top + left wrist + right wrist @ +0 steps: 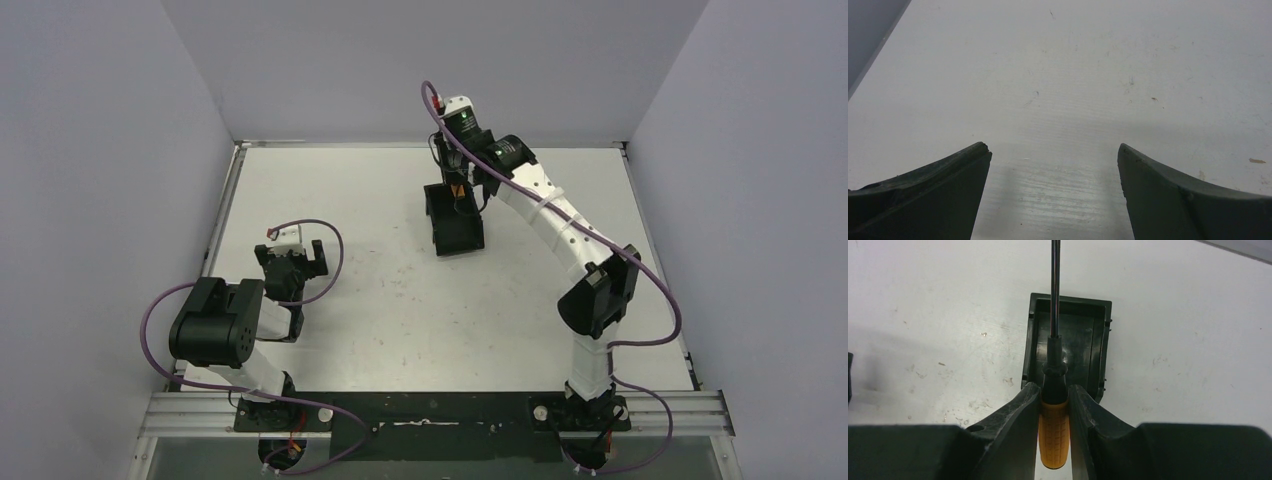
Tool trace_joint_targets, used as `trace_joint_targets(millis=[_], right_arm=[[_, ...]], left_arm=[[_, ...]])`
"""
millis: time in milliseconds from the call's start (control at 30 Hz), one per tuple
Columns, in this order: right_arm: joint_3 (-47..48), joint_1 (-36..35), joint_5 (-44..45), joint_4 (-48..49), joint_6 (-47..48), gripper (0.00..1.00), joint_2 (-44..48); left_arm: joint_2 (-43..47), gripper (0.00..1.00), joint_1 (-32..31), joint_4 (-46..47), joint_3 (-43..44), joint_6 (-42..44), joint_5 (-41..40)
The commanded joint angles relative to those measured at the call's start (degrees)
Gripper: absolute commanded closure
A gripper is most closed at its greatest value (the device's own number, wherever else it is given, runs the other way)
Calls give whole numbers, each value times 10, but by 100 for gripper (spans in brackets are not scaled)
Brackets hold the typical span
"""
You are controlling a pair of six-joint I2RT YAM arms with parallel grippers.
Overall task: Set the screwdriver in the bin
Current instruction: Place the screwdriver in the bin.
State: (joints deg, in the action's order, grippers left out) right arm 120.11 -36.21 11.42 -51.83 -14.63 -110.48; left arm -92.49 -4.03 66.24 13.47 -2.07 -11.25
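My right gripper (1054,390) is shut on the screwdriver (1053,430), clamping its orange ribbed handle with the dark collar and thin metal shaft pointing forward over the bin (1088,345). The bin is a small black open tray lying on the white table below the tool. From the top view the right gripper (458,185) hovers over the far end of the bin (455,228), with a bit of the orange screwdriver (457,190) showing. My left gripper (1054,150) is open over bare table, nothing between its fingers; in the top view the left gripper (292,262) sits at the left.
The white table (400,300) has grey walls on the left, back and right. A metal rail (430,410) runs along the near edge by the arm bases. Purple cables loop off both arms.
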Motion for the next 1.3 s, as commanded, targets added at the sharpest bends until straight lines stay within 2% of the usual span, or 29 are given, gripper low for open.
trace_joint_targets(millis=[0, 333, 600, 900, 1133, 1267], right_arm=[[-59, 22, -52, 70, 31, 100, 11], [-221, 48, -96, 204, 61, 100, 5], [-281, 55, -110, 260, 73, 100, -30], [-296, 58, -110, 294, 107, 100, -66], [-306, 58, -126, 310, 128, 96, -87], [-304, 59, -130, 311, 131, 82, -89]], left_arm=[[1, 3, -1, 30, 11, 4, 5], [2, 3, -1, 30, 11, 4, 5], [3, 3, -1, 30, 11, 3, 5], [2, 3, -1, 30, 11, 4, 5], [2, 3, -1, 30, 11, 4, 5], [2, 3, -1, 31, 11, 4, 6]])
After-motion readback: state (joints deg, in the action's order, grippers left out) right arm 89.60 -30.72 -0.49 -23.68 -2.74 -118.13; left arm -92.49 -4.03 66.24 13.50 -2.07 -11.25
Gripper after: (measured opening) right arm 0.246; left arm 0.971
